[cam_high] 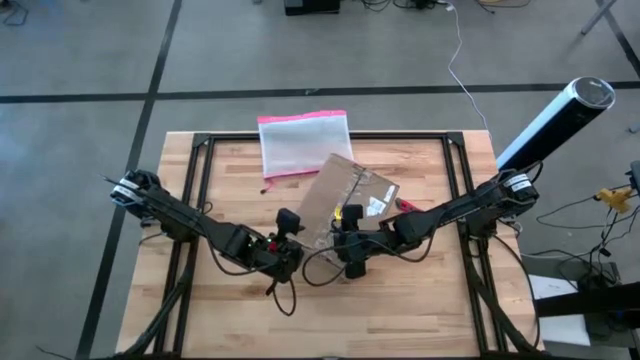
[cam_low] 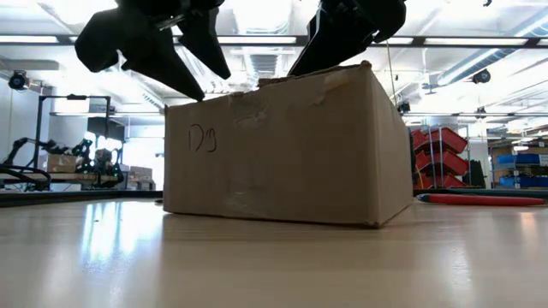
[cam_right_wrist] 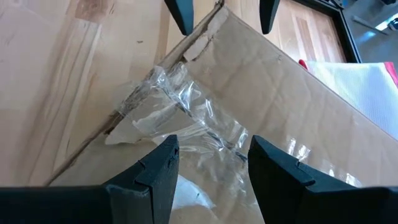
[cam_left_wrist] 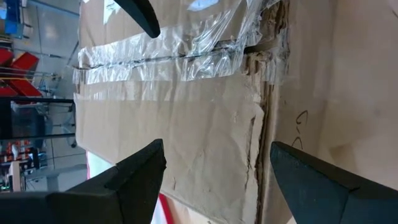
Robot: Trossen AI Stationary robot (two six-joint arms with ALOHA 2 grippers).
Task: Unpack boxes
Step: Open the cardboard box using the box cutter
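A wooden worktop [cam_high: 400,300] filled the lower centre of the high view. Just below the middle of that frame, two dark arms met at a brown cardboard box [cam_high: 345,195] lying at an angle on the worktop. The left hand [cam_high: 290,232] sat at the box's lower left edge, its fingers [cam_left_wrist: 134,171] spread apart above a torn corner and a taped seam. The right hand [cam_high: 350,240] sat at the box's lower right edge, its fingers [cam_right_wrist: 155,168] also spread, over crumpled clear tape [cam_right_wrist: 186,118]. A white label [cam_high: 376,206] showed on the box top. In the low view the box stood closed, centre frame. Beyond it in the high view, toward the upper middle, lay a pink-edged pouch [cam_high: 305,143]. A red box cutter lay right of the box.
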